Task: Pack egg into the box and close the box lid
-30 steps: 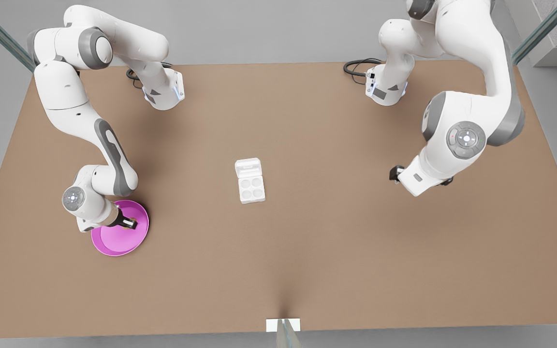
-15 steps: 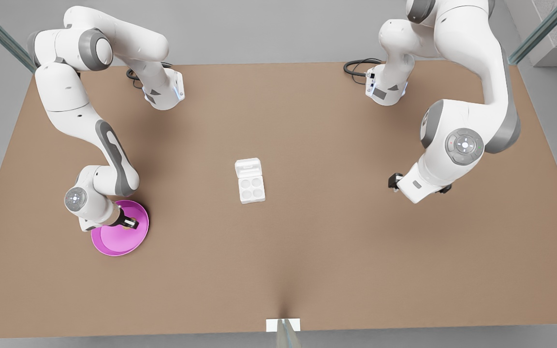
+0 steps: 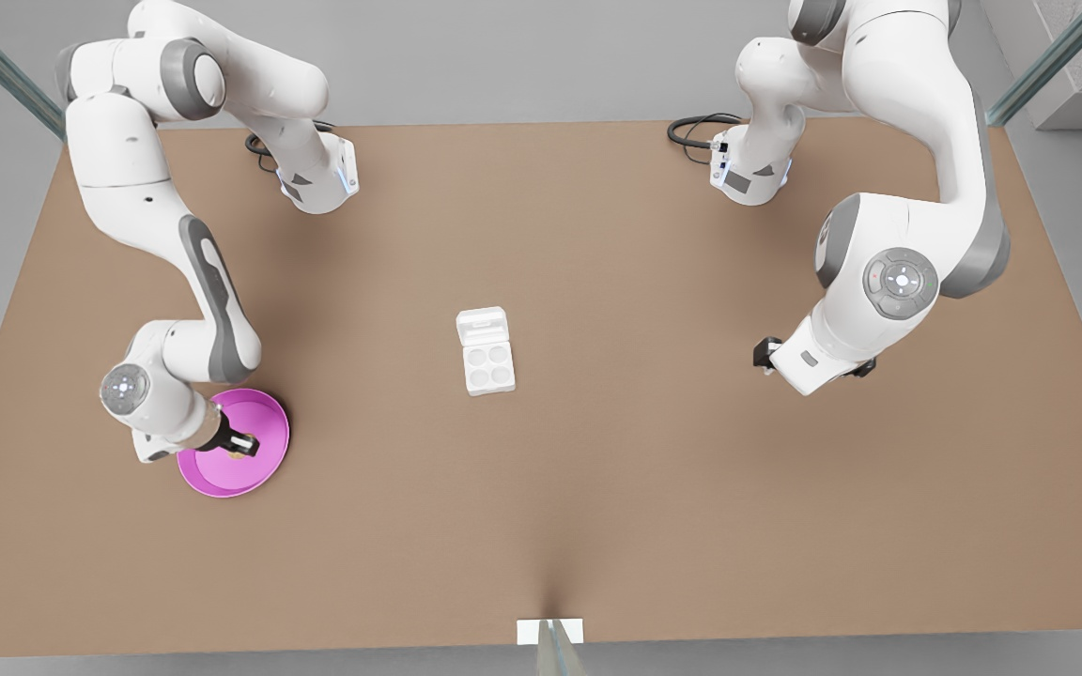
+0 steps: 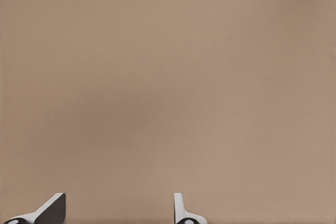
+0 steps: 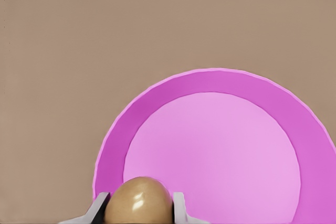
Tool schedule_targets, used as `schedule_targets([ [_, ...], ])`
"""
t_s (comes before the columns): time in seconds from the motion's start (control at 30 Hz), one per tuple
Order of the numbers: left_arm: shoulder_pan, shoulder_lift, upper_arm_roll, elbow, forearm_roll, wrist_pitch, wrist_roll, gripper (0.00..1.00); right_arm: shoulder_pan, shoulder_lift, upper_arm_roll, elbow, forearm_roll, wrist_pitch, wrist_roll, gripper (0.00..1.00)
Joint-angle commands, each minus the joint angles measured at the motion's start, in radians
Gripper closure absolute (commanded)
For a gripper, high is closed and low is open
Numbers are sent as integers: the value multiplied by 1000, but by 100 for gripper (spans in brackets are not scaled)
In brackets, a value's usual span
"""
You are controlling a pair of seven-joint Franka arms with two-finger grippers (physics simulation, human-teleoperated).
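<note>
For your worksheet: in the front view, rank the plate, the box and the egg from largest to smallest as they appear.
1. Plate
2. Box
3. Egg, between the right gripper's fingers above the plate, nearer the camera yet plainly smallest.

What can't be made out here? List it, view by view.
- Right wrist view: the underside of the egg is cut off by the frame edge, so contact with the pink plate is unclear.
- Front view: the egg is mostly hidden under the right end effector.
- Left wrist view: the left end effector is cut off at the edge.

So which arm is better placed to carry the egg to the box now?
Right. The right gripper is shut on the egg over the pink plate; the left gripper waits open over bare table.
</note>
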Motion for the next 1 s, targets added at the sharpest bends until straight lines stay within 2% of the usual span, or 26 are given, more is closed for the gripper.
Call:
schedule_targets([
  [0.0,0,-1,1,0,4,0,-6,0,39,6,0,43,-10,-137,110,62],
  [0.1,0,-1,1,1,2,1,-9,0,106,21,0,115,-2,-212,189,62],
  [0.23,1,-1,1,-1,2,1,-9,0,276,95,-6,284,13,-321,362,62],
  [0.37,1,0,1,-1,2,1,-11,0,487,89,-6,269,64,-323,610,62],
  [0.57,1,2,1,-1,4,1,-11,0,689,0,2,169,171,-320,770,62],
  [0.7,1,6,1,-1,4,1,-12,0,720,-9,2,109,171,-280,791,62],
  [0.97,1,6,1,-1,5,1,-12,0,715,44,-11,111,167,-223,790,62],
])
